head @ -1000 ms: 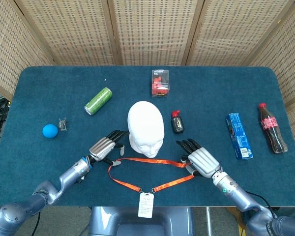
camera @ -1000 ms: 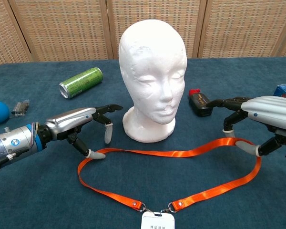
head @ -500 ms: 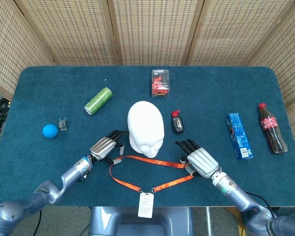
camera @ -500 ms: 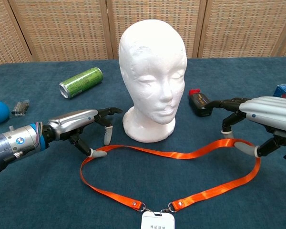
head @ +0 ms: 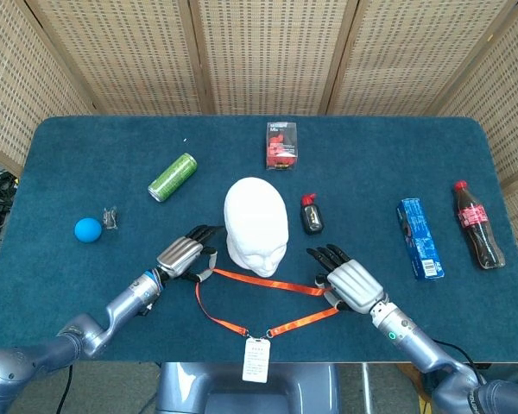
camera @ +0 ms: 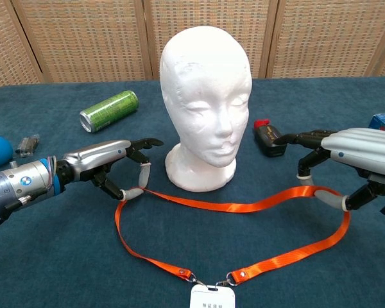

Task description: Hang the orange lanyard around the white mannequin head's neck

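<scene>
The white mannequin head point(head: 255, 224) point(camera: 205, 102) stands upright at mid-table, facing me. In front of its base the orange lanyard point(head: 268, 286) point(camera: 244, 206) is stretched as a loop between my two hands, and its white badge point(head: 255, 359) point(camera: 212, 298) hangs at the table's front edge. My left hand point(head: 183, 256) point(camera: 109, 160) pinches the loop's left end between thumb and a finger, close to the left of the head's base. My right hand point(head: 350, 280) point(camera: 353, 154) holds the right end hooked over its thumb, other fingers spread.
A green can point(head: 173, 177) lies to the back left, with a blue ball point(head: 87, 228) and a small metal clip point(head: 111, 217) at far left. A red box point(head: 281, 146) stands behind the head, a small black bottle point(head: 311, 213) just right of it. A blue packet point(head: 419, 238) and cola bottle point(head: 478, 224) lie at right.
My left hand has moved up and in toward the head's base, pulling the lanyard's left end along and drawing the strap straighter. The right hand has barely shifted.
</scene>
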`<move>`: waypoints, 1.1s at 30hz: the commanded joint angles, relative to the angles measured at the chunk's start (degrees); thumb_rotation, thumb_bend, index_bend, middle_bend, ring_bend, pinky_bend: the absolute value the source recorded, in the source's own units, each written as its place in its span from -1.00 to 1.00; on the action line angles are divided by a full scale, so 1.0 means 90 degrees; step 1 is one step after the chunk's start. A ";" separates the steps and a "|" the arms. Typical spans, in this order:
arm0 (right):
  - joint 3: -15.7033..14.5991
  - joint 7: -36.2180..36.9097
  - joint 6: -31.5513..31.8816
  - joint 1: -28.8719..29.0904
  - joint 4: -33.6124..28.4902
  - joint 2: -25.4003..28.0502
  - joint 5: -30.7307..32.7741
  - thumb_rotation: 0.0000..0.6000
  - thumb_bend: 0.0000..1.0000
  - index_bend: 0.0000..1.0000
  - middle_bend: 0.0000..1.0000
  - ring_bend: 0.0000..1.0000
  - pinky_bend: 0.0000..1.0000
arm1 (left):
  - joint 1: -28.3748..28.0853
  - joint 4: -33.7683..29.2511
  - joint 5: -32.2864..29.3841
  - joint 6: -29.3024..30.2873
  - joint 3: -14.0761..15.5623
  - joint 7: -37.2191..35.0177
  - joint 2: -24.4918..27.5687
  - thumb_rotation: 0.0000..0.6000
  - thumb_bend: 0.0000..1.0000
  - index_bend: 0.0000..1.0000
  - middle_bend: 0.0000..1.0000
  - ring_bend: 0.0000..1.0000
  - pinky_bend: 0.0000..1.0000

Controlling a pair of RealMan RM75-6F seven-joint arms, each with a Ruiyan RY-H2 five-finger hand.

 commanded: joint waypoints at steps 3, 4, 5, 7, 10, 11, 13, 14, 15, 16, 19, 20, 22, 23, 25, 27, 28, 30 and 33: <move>-0.0005 -0.0002 -0.0009 -0.0003 -0.0012 0.0007 0.0004 1.00 0.35 0.56 -1.00 -1.00 -1.00 | -0.0012 -0.0052 -0.0050 -0.0107 0.0005 0.0132 0.0007 1.00 0.21 0.21 -1.00 -1.00 -1.00; -0.0004 -0.0004 -0.0006 -0.0005 -0.0013 0.0009 0.0003 1.00 0.35 0.56 -1.00 -1.00 -1.00 | -0.0015 -0.0064 -0.0069 -0.0121 -0.0008 0.0147 -0.0003 1.00 0.21 0.21 -1.00 -1.00 -1.00; -0.0003 -0.0005 -0.0003 -0.0006 -0.0014 0.0011 0.0001 1.00 0.35 0.56 -1.00 -1.00 -1.00 | -0.0017 -0.0075 -0.0081 -0.0124 -0.0019 0.0150 -0.0009 1.00 0.21 0.21 -1.00 -1.00 -1.00; 0.0002 -0.0004 -0.0003 -0.0006 -0.0010 0.0017 0.0004 1.00 0.35 0.56 -1.00 -1.00 -1.00 | -0.0028 -0.0093 -0.0097 -0.0131 -0.0036 0.0176 -0.0013 1.00 0.23 0.24 -1.00 -1.00 -1.00; 0.0003 0.0019 0.0002 -0.0008 0.0001 0.0014 0.0002 1.00 0.35 0.56 -1.00 -1.00 -1.00 | -0.0033 -0.0116 -0.0131 -0.0150 -0.0060 0.0218 -0.0009 1.00 0.35 0.33 -1.00 -1.00 -1.00; 0.0002 0.0021 0.0006 -0.0009 0.0007 0.0012 -0.0003 1.00 0.35 0.56 -1.00 -1.00 -1.00 | -0.0031 -0.0124 -0.0134 -0.0149 -0.0060 0.0229 -0.0005 1.00 0.39 0.35 -1.00 -1.00 -1.00; 0.0004 0.0031 0.0015 -0.0011 0.0013 0.0007 -0.0009 1.00 0.35 0.56 -1.00 -1.00 -1.00 | -0.0022 -0.0140 -0.0138 -0.0127 -0.0063 0.0255 0.0002 1.00 0.41 0.37 -1.00 -1.00 -1.00; 0.0003 0.0037 0.0022 -0.0014 0.0016 0.0005 -0.0014 1.00 0.35 0.56 -1.00 -1.00 -1.00 | -0.0017 -0.0150 -0.0139 -0.0114 -0.0064 0.0261 0.0007 1.00 0.41 0.37 -1.00 -1.00 -1.00; 0.0001 0.0043 0.0037 -0.0018 0.0018 0.0000 -0.0025 1.00 0.35 0.56 -1.00 -1.00 -1.00 | -0.0010 -0.0166 -0.0137 -0.0091 -0.0065 0.0271 0.0016 1.00 0.41 0.38 -1.00 -1.00 -1.00; 0.0004 0.0044 0.0060 -0.0022 0.0021 -0.0001 -0.0041 1.00 0.35 0.56 -1.00 -1.00 -1.00 | 0.0003 -0.0174 -0.0124 -0.0037 -0.0066 0.0296 0.0027 1.00 0.41 0.39 -1.00 -1.00 -1.00; 0.0003 0.0027 0.0121 -0.0032 0.0030 -0.0003 -0.0090 1.00 0.34 0.56 -1.00 -1.00 -1.00 | 0.0044 -0.0195 -0.0090 0.0103 -0.0059 0.0327 0.0056 1.00 0.41 0.42 -1.00 -1.00 -1.00; -0.0003 0.0007 0.0153 -0.0034 0.0031 0.0004 -0.0128 1.00 0.35 0.56 -1.00 -1.00 -1.00 | 0.0077 -0.0209 -0.0044 0.0218 -0.0037 0.0333 0.0081 1.00 0.41 0.42 -1.00 -1.00 -1.00; -0.0022 -0.0042 0.0220 -0.0042 0.0019 0.0031 -0.0211 1.00 0.34 0.56 -1.00 -1.00 -1.00 | 0.0161 -0.0229 0.0108 0.0561 0.0031 0.0337 0.0138 1.00 0.42 0.43 -1.00 -1.00 -1.00; -0.0034 -0.0051 0.0252 -0.0047 0.0003 0.0049 -0.0252 1.00 0.35 0.56 -1.00 -1.00 -1.00 | 0.0205 -0.0229 0.0195 0.0735 0.0077 0.0343 0.0164 1.00 0.42 0.44 -1.00 -1.00 -1.00; -0.0050 -0.0052 0.0299 -0.0051 -0.0019 0.0074 -0.0313 1.00 0.35 0.57 -1.00 -1.00 -1.00 | 0.0261 -0.0215 0.0313 0.0962 0.0142 0.0337 0.0195 1.00 0.42 0.45 -1.00 -1.00 -1.00; -0.0075 -0.0061 0.0390 -0.0056 -0.0044 0.0112 -0.0428 1.00 0.34 0.57 -1.00 -1.00 -1.00 | 0.0336 -0.0185 0.0469 0.1286 0.0216 0.0353 0.0234 1.00 0.42 0.45 -1.00 -1.00 -1.00; -0.0090 -0.0072 0.0449 -0.0060 -0.0047 0.0130 -0.0500 1.00 0.34 0.57 -1.00 -1.00 -1.00 | 0.0377 -0.0157 0.0542 0.1453 0.0248 0.0371 0.0248 1.00 0.42 0.45 -1.00 -1.00 -1.00; -0.0141 -0.0139 0.0633 -0.0048 -0.0013 0.0189 -0.0778 1.00 0.35 0.57 -1.00 -1.00 -1.00 | 0.0485 -0.0041 0.0743 0.1988 0.0292 0.0444 0.0270 1.00 0.42 0.45 -1.00 -1.00 -1.00; -0.0169 -0.0174 0.0832 0.0012 0.0075 0.0280 -0.1102 1.00 0.35 0.57 -1.00 -1.00 -1.00 | 0.0558 0.0216 0.0949 0.2523 0.0320 0.0479 0.0243 1.00 0.42 0.45 -1.00 -1.00 -1.00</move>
